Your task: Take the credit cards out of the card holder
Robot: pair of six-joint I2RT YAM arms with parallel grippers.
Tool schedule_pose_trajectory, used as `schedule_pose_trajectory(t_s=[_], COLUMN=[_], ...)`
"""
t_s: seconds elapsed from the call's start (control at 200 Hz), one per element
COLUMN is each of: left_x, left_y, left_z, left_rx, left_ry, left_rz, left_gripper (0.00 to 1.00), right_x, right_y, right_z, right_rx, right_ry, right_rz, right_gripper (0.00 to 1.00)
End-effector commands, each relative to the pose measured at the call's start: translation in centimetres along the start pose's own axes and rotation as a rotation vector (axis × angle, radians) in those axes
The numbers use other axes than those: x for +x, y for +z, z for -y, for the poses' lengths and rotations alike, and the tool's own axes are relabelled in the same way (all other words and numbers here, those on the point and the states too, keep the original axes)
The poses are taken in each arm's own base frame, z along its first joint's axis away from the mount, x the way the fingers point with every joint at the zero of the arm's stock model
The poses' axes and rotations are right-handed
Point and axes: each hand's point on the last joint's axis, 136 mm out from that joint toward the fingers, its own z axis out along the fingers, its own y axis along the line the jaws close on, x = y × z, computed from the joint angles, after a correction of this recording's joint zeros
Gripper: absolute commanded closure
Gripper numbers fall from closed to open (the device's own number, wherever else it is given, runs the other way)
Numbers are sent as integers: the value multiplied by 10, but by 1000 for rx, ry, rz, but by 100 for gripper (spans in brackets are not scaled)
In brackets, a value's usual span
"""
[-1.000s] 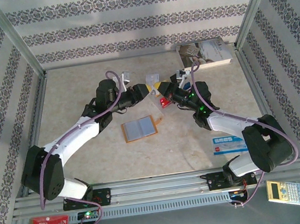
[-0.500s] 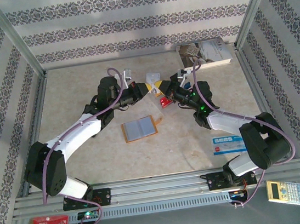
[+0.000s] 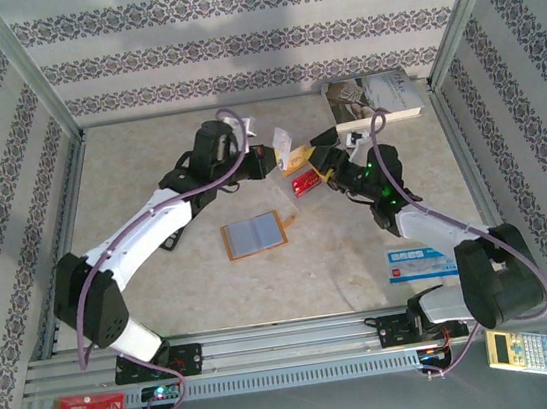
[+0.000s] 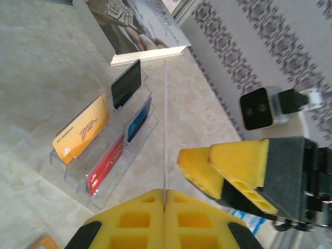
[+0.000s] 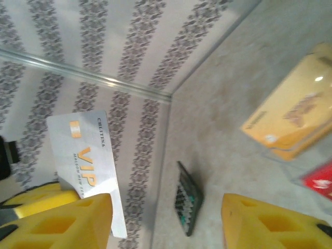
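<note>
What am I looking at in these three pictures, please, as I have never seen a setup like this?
Two robot arms are bolted at the near edge of a table. One picture is from overhead; the other two come from a camera on each wrist, so yellow fingers show at the bottom. The left gripper is shut on a pale VIP card, seen edge-on in its own camera. The right gripper is open, holding nothing. On the table lie the open card holder, a clear stand with cards, and a book.
</note>
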Motion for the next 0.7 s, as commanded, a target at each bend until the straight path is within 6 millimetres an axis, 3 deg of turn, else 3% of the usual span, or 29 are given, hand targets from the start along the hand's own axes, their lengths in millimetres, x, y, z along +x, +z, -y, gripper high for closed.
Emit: schedule_pose_trajectory(t_s=[0.0, 0.205, 0.395, 0.55, 0.695], left_x=[24, 26, 29, 36, 51], left_y=[20, 66, 107, 134, 153], left_z=[-12, -2, -1, -1, 11], left_rx=[-120, -137, -149, -147, -93], left_ry=[185, 373, 493, 536, 624], left_rz=[-121, -210, -276, -322, -382], left_gripper=[100, 100, 100, 100, 100], right_x=[0, -15, -25, -32, -37], right_y=[-21, -62, -99, -123, -134], right_z=[45, 96, 130, 149, 156], right_rx=[174, 384, 586, 700, 732], right_ry=[-16, -28, -70, -88, -83], right_rz=[2, 43, 69, 87, 111], right_gripper=[37, 25, 15, 11, 11])
